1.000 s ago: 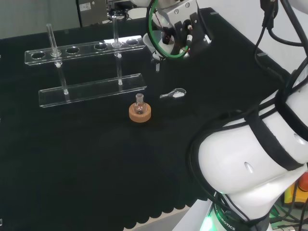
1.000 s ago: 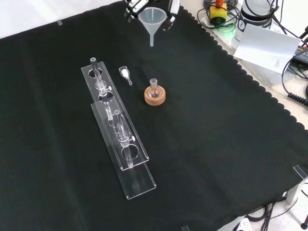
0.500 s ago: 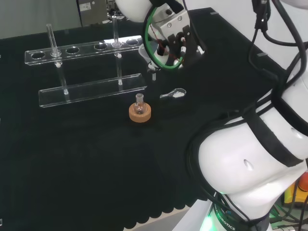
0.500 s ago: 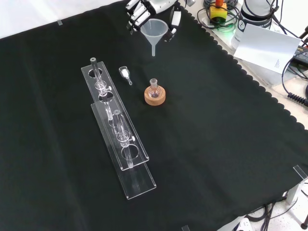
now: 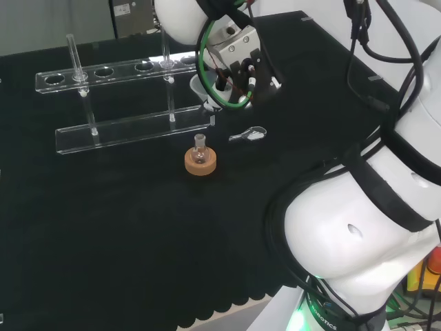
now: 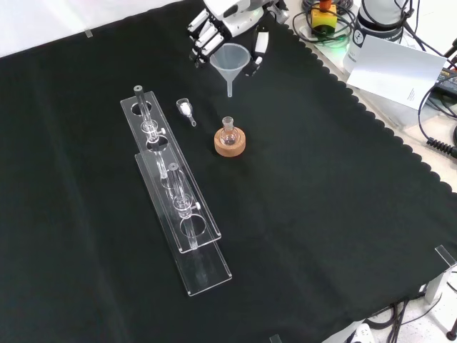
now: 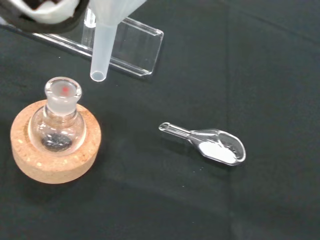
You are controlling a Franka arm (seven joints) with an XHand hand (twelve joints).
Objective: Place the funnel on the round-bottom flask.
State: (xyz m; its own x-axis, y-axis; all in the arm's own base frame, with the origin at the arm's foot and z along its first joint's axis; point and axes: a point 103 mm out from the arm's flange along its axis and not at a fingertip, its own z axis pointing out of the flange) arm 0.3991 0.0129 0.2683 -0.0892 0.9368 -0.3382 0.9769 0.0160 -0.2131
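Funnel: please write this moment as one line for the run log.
hand: shut on funnel | funnel: in air, stem down, not yet in round-bottom flask | flask: upright on cork ring

A translucent white funnel (image 6: 230, 59) is showing against black cloth (image 6: 321, 214), beside a tan cork ring (image 6: 230, 145) cradling clear glass.

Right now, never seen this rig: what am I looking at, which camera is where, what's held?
One white robot arm carries a black and white hand of fingers. The head view looks over the arm from behind, the front view faces it, and the wrist view rides at the hand. The hand holds a translucent plastic funnel in the air above the black cloth. On the cloth stand a small clear round-bottom flask in a cork ring stand, a clear acrylic tube rack and a small glass scoop of white powder.
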